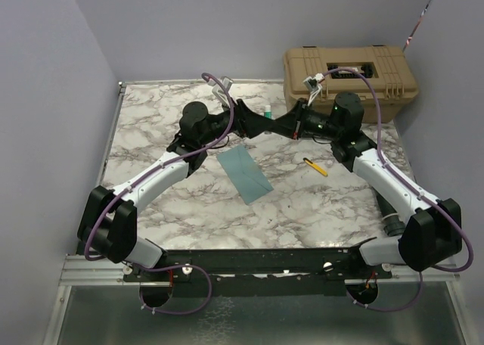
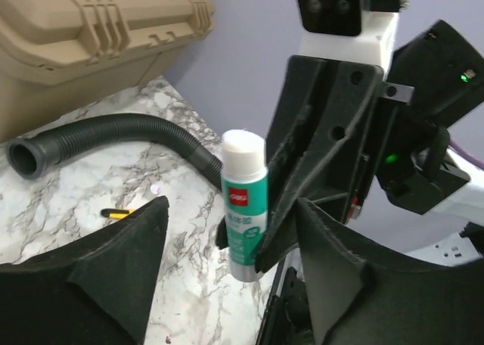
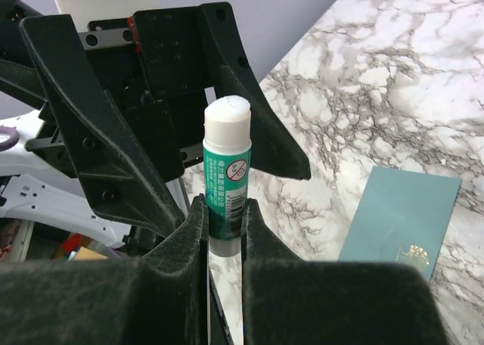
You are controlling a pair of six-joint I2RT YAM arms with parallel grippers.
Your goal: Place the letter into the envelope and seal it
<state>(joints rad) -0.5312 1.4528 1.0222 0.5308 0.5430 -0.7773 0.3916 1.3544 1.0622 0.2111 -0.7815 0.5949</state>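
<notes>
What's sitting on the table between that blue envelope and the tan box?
In the top view, a small yellow pen-like item lies on the marble between the envelope and the tan box, just left of the right arm.

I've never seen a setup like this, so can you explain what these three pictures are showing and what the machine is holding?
These are two robot arms bolted at the near edge of a marble-patterned table. One picture looks down from above; the other two come from cameras on each wrist, so the black shapes there are fingers.

The right gripper is shut on a green glue stick, capped, held upright. The left gripper is open, its fingers either side of the stick.

On the table lie a teal envelope, flat, and a small yellow object. A tan plastic case sits at the far right, and a black corrugated hose lies near it. No letter shows.
</notes>
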